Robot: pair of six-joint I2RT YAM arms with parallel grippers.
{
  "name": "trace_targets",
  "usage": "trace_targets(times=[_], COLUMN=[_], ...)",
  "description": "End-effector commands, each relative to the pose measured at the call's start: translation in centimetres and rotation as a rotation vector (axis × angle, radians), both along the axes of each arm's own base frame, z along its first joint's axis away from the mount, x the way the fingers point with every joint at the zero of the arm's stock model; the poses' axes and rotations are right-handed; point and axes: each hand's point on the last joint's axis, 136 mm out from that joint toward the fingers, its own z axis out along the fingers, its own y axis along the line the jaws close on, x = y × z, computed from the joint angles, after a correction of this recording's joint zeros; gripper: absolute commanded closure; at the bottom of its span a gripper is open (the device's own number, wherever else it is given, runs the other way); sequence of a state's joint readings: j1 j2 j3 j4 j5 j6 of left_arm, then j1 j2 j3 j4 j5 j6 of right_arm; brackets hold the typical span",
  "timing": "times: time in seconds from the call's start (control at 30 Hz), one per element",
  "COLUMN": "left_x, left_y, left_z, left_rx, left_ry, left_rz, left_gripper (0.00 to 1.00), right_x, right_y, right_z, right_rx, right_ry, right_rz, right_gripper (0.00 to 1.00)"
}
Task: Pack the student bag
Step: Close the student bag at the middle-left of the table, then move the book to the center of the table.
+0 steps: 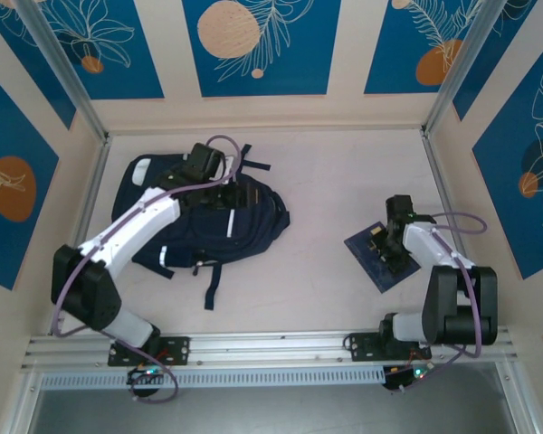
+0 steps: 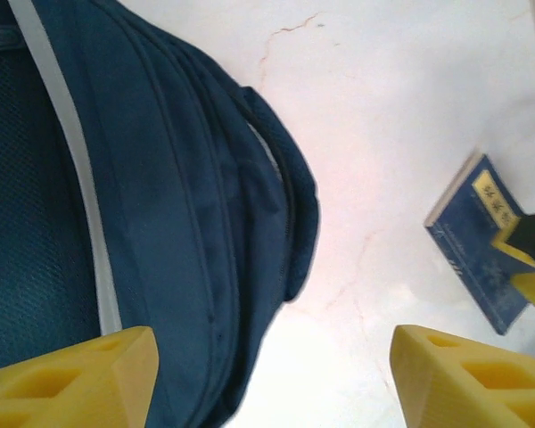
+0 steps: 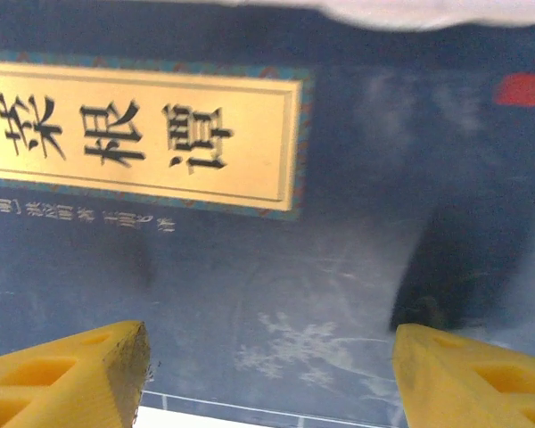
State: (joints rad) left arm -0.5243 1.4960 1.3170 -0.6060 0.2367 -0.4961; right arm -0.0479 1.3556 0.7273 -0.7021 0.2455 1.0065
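The student bag (image 1: pixel 253 226) lies flat at the left middle of the table, dark navy with thin white stripes, its straps trailing toward the near edge. My left gripper (image 1: pixel 237 193) hovers over the bag's upper part. In the left wrist view its yellow fingers (image 2: pixel 80 379) stand wide apart, and the left gripper (image 2: pixel 272 374) is open with nothing between them, above the bag's edge (image 2: pixel 169 223). My right gripper (image 1: pixel 386 242) is open just above a flat navy booklet (image 1: pixel 366 257). The right wrist view has the booklet's cover (image 3: pixel 339 267) under the right gripper (image 3: pixel 272 374).
The booklet (image 2: pixel 481 245) carries a gold title label (image 3: pixel 143 134) and lies at an angle near the right wall. Pale walls enclose the table on three sides. An aluminium rail (image 1: pixel 271 348) runs along the near edge.
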Motion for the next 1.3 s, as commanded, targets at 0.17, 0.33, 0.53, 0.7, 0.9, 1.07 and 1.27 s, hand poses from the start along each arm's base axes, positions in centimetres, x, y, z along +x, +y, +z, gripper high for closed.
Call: trace_targets(times=[0.17, 0.33, 0.53, 0.7, 0.9, 1.07, 1.27], left_x=[-6.9, -9.8, -11.1, -11.4, -12.1, -13.2, -13.8], left_y=[-1.8, -3.5, -4.1, -4.7, -5.2, -6.8, -8.3], left_z=[2.1, 1.4, 1.4, 0.7, -1.1, -3.0, -4.2], left_rx=[-0.071, -0.072, -0.057, -0.050, -0.036, -0.020, -0.009], left_ry=[-0.024, -0.004, -0.018, -0.007, 0.022, 0.057, 0.081], left_rz=[-0.124, -0.190, -0.205, -0.207, -0.216, -0.252, -0.289], left_gripper=[0.28, 0.27, 0.28, 0.28, 0.30, 0.32, 0.33], right_x=[-0.8, -1.7, -3.4, -5.3, -6.1, -4.0, -0.7], right_y=[3.6, 4.5, 7.6, 12.1, 13.2, 6.4, 1.9], right_z=[-1.2, -1.5, -1.2, -0.2, 3.2, 5.1, 1.8], right_rx=[0.190, 0.231, 0.309, 0.319, 0.237, -0.082, -0.034], right_ry=[-0.008, 0.008, -0.001, -0.017, -0.054, -0.075, -0.035], right_rz=[-0.044, -0.060, -0.065, 0.001, 0.155, 0.245, 0.146], right_gripper=[0.28, 0.28, 0.29, 0.30, 0.31, 0.28, 0.12])
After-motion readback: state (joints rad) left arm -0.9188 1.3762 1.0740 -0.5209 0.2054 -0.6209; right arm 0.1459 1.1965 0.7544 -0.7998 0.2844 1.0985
